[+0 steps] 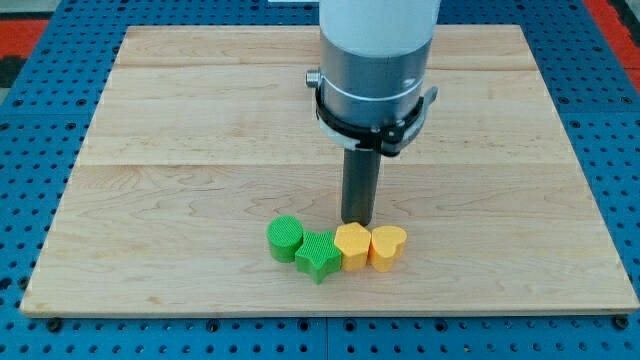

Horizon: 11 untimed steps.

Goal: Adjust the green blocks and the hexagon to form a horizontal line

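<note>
A green cylinder, a green star, a yellow hexagon and a yellow heart lie side by side in a rough row near the view's bottom. The star sits a little lower than the others. My tip rests on the board just above the hexagon, touching or almost touching its upper edge.
The wooden board lies on a blue pegboard table. The arm's white and grey body covers the board's top middle and hides whatever lies there.
</note>
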Motion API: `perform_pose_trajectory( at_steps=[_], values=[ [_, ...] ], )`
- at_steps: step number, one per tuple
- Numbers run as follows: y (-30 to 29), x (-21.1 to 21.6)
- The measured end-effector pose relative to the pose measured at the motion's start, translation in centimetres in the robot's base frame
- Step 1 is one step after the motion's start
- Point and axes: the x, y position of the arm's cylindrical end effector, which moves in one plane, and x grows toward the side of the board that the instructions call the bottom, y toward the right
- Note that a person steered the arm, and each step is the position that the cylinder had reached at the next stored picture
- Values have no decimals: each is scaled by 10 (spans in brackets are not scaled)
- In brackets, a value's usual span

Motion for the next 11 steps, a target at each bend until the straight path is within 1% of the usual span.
perform_pose_trajectory(
  at_steps=[2, 4, 5, 6, 7, 8, 11],
  values=[
    [2, -18],
    [81, -18],
    [46, -23],
    [-26, -33],
    [-72, -35],
    [-83, -16],
    [-77, -11]
  ],
)
